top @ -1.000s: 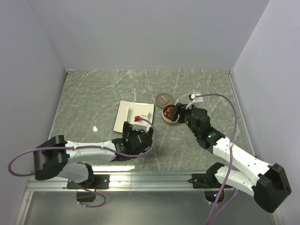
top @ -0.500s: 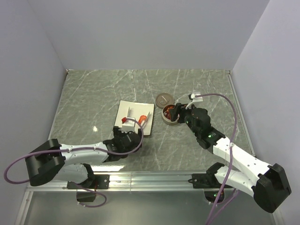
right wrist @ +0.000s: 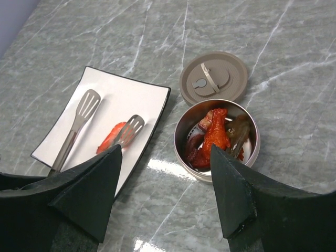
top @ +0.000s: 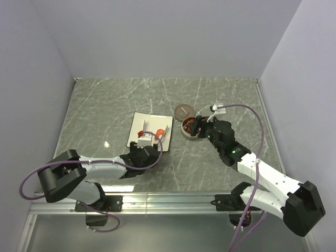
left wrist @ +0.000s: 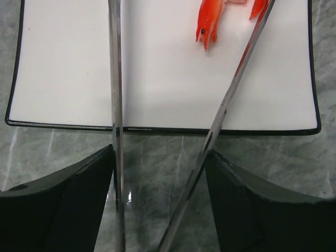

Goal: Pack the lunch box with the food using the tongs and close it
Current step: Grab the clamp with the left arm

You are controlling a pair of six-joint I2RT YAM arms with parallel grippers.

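— Tongs (left wrist: 115, 94)? Pinched across both arms between the fingers of the left gripper (left wrist: 160, 155), tips spread out over the white plate (left wrist: 63, 68).
— And the food (left wrist: 209, 21)?
— Lay on that plate between the two arms, close against the right-hand one. Also packed in the lunch box (right wrist: 179, 137), lid (right wrist: 213, 79) off and just beside its far rim.
— And the right gripper (right wrist: 165, 152)?
— Hovered above the box, spread wide, holding nothing.
— Worries?
— Could have closed off-centre and skated the slick piece across the glazed plate. Could equally have dropped it on the carry to the box, or clipped the right gripper waiting there.
— Surroundings?
— Glossy grey-green veined marble table (right wrist: 294, 31), plain pale walls (top: 157, 37) on three sides.
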